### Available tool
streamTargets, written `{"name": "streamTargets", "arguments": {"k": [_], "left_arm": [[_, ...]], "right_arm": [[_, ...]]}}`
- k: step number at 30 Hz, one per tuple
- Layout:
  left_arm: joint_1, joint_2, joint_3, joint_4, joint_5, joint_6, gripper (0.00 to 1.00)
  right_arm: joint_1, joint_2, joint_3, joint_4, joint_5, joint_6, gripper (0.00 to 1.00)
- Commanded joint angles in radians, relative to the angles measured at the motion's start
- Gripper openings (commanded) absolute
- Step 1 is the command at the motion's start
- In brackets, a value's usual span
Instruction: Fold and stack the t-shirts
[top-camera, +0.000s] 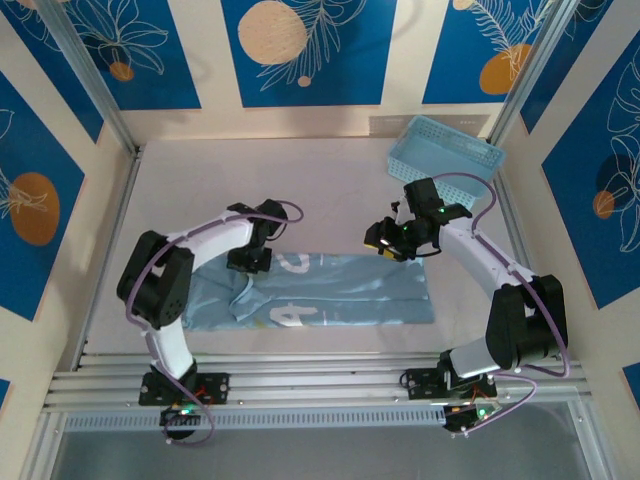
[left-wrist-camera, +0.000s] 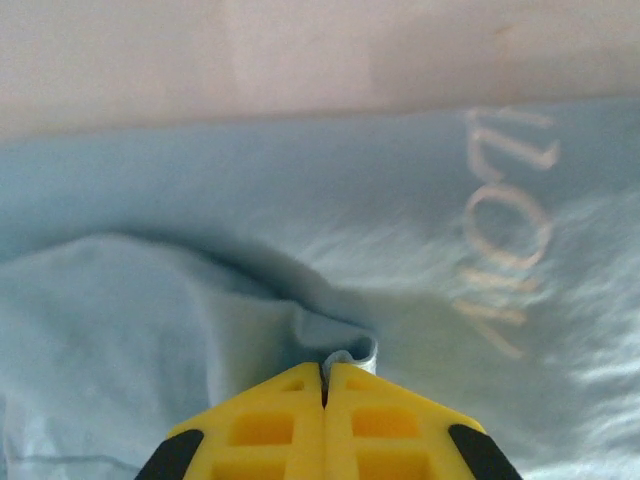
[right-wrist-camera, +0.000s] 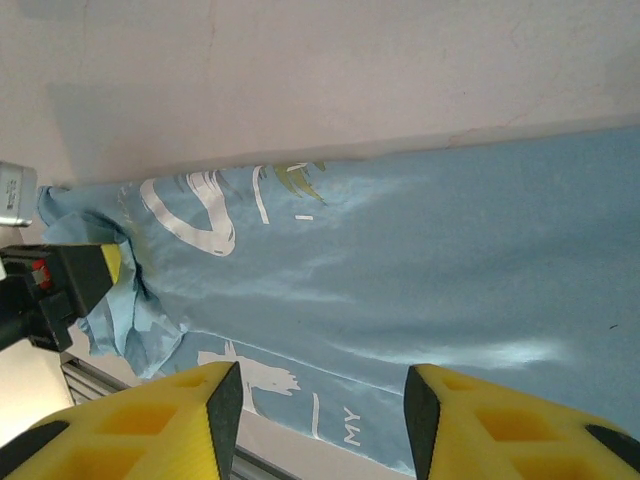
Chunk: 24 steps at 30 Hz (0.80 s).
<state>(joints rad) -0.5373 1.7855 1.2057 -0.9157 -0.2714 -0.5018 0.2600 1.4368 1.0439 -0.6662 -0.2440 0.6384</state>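
One light dusty-blue cotton t-shirt (top-camera: 350, 290) lies mid-table (top-camera: 250, 180), laid out as a long band running left to right, its right part flat and smooth. White printed lettering (top-camera: 292, 312) faces up. The left end is rumpled and bunched, with one small fold (left-wrist-camera: 350, 350) standing raised.

Blue/cream wall panels (top-camera: 310, 50), pale tbl (top-camera: 320, 180), alu rails (top-camera: 320, 385)
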Motion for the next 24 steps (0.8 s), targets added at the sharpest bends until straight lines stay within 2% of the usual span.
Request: {"name": "streamTargets", "arguments": {"k": [1,7,16,20,22,23,24], "left_arm": [[0.020,-0.137,-0.067,-0.097,-0.037,-0.185,0.00],[0.036,-0.397,-0.241,-0.196,-0.038,-0.542,0.00],[0.073,-0.779,-0.495,-0.358,0.045,-1.035,0.00],[0.081,-0.943,-0.595,-0.342,0.103,-1.196,0.00],[0.086,-0.989,-0.641,-0.298,0.130,-1.227,0.00],[0.089,-1.000,-0.658,-0.286,0.143,-1.241,0.04],[0.093,-1.004,-0.665,-0.285,0.148,-1.245,0.13]], "right_arm": [[0.002,0.001,0.008,-0.021,-0.017,-0.004,0.49],[0.001,0.025,0.021,-0.027,-0.030,-0.017,0.48],[0.000,0.066,0.040,-0.061,-0.048,-0.043,0.46],[-0.007,0.079,0.031,-0.083,-0.032,-0.042,0.46],[-0.010,0.082,0.022,-0.081,-0.036,-0.037,0.45],[-0.010,0.083,0.019,-0.082,-0.037,-0.037,0.46],[-0.010,0.083,0.018,-0.082,-0.033,-0.035,0.46]]}}
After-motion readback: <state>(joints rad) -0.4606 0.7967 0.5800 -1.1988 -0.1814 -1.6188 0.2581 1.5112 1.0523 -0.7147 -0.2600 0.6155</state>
